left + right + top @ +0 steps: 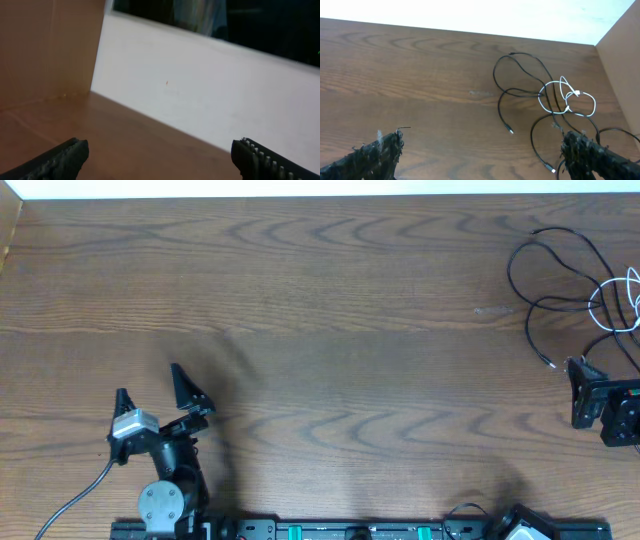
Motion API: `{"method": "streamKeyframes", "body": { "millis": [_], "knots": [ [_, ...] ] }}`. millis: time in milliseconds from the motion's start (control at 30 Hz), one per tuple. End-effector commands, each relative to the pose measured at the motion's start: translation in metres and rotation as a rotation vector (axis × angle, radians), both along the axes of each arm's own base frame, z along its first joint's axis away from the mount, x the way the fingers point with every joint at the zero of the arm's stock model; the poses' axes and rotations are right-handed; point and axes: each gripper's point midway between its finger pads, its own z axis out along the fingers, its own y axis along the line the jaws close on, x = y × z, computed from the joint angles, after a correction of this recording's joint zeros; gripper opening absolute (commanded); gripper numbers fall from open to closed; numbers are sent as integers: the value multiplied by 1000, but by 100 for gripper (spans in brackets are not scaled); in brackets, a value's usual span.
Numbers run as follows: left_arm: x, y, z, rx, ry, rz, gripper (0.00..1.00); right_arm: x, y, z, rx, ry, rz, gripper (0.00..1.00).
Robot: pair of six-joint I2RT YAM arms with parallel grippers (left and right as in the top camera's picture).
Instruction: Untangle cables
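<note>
Your left arm [168, 455] sits at the near left of the worktop [330, 310]. The left jaws stand wide apart with nothing between them. In the left wrist view they point across bare wood toward a white wall [200, 95] and the brown left side panel [45, 45]. Your right arm [608, 408] is at the right edge of the overhead view, partly cut off by the frame. The right jaws are spread wide too and grip nothing; the right wrist view shows them above the wood, near the cables but not touching them. The cables [545, 95] lie in 1 loose tangle at the far right of the worktop, close to the right side panel [620, 60]. You can see thin black cables, at least 2, and 1 white cable [576, 93]. The white cable is coiled in small loops that cross the black strands. A large black loop [520, 53] reaches toward the back wall. 1 black end with its plug [511, 131] trails free toward the middle of the worktop, and a 2nd plug [553, 170] lies just beside the right-hand finger [585, 150].
</note>
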Motion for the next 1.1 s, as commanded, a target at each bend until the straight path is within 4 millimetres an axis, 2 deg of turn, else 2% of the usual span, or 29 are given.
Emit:
{"method": "streamKeyframes", "body": {
  "millis": [0,133,267,333,567,1067],
  "knots": [
    [1,7,-19,0,37,41,96,0,2,0,0,-1,10,99],
    [7,5,-52,-7,132,30,96,0,2,0,0,-1,10,99],
    [7,5,-75,-6,229,31,96,0,2,0,0,-1,10,99],
    [5,5,-94,-5,313,30,96,0,2,0,0,-1,10,99],
    [7,5,-111,-3,390,28,96,0,2,0,0,-1,10,99],
    [3,5,-171,2,671,28,96,0,2,0,0,-1,10,99]
  ]
}}
